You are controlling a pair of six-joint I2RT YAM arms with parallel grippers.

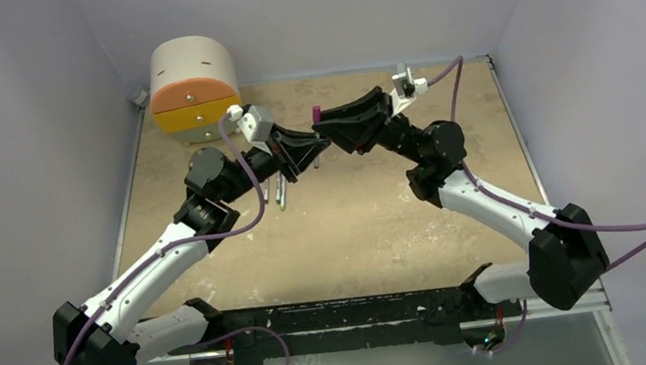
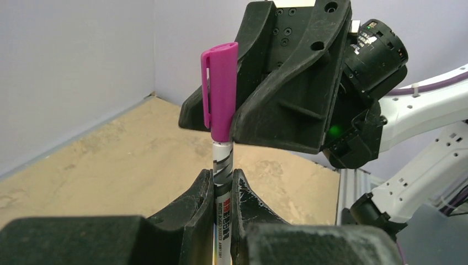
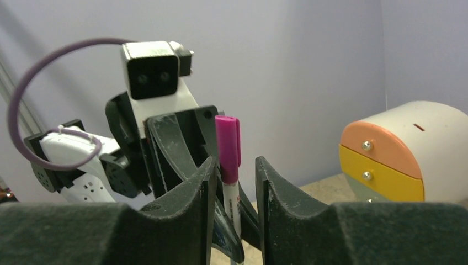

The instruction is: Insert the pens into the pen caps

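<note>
My left gripper (image 2: 223, 185) is shut on a white-grey pen (image 2: 223, 171) and holds it upright above the table. A magenta-pink pen cap (image 2: 221, 94) sits on the pen's top end, with its clip facing left. My right gripper (image 3: 234, 171) is open. Its jaws stand on either side of the capped pen (image 3: 235, 201), level with the cap (image 3: 227, 146), with a clear gap on the right side. From above, the two grippers meet at the back middle of the table, with the cap (image 1: 316, 110) poking up between them. More pens (image 1: 281, 192) lie on the table under the left arm.
A round drawer unit (image 1: 193, 82) with orange and yellow fronts stands in the back left corner; it also shows at the right of the right wrist view (image 3: 397, 152). The sandy table top (image 1: 370, 223) is walled by pale lilac panels.
</note>
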